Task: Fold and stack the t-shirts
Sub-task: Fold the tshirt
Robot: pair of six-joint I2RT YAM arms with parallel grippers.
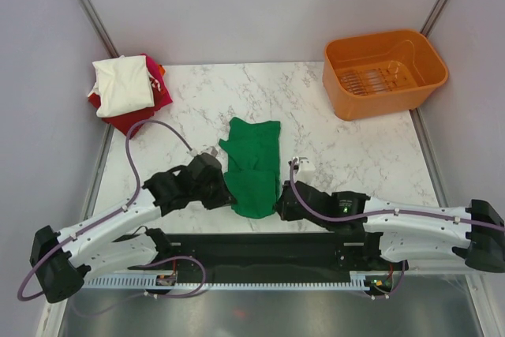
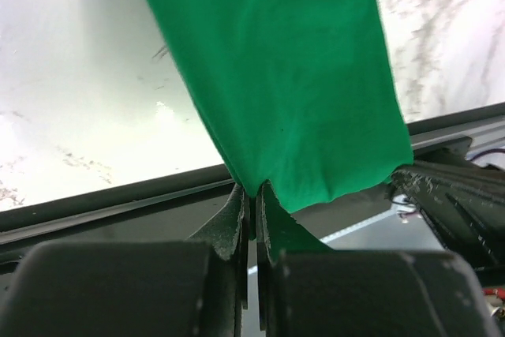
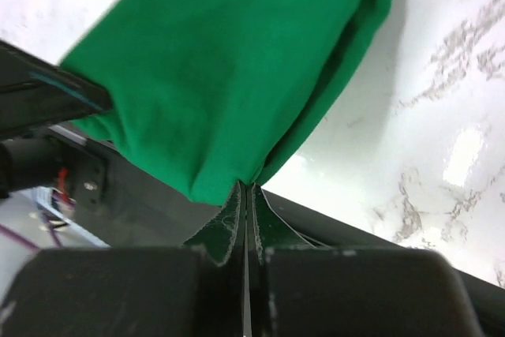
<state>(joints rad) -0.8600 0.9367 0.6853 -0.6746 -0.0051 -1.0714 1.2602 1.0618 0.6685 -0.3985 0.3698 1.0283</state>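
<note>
Marble tabletop [image 1: 339, 155]: green t-shirt [image 1: 252, 167] lies mid-width at the near edge. Left gripper [image 2: 251, 195] and right gripper [image 3: 245, 191] are each pinched closed on a near corner of it. Hazard: thin pinches may slip during lifting; unequal travel would skew the fold.

Soft matt knit cloth for the green t-shirt [image 1: 254, 170], lightly creased, no sheen. Same matt cloth look on the cream-white shirt [image 1: 122, 84] and the red shirt [image 1: 126, 121]. Glossy, smooth, marble-patterned top on the table [image 1: 347, 155], lots of glare. Smooth, slightly shiny plastic for the orange basket [image 1: 384, 76]. Matt black, kinda speckled and scuffed, on the left pincer [image 2: 251, 192] and right pincer [image 3: 246, 189].
</note>
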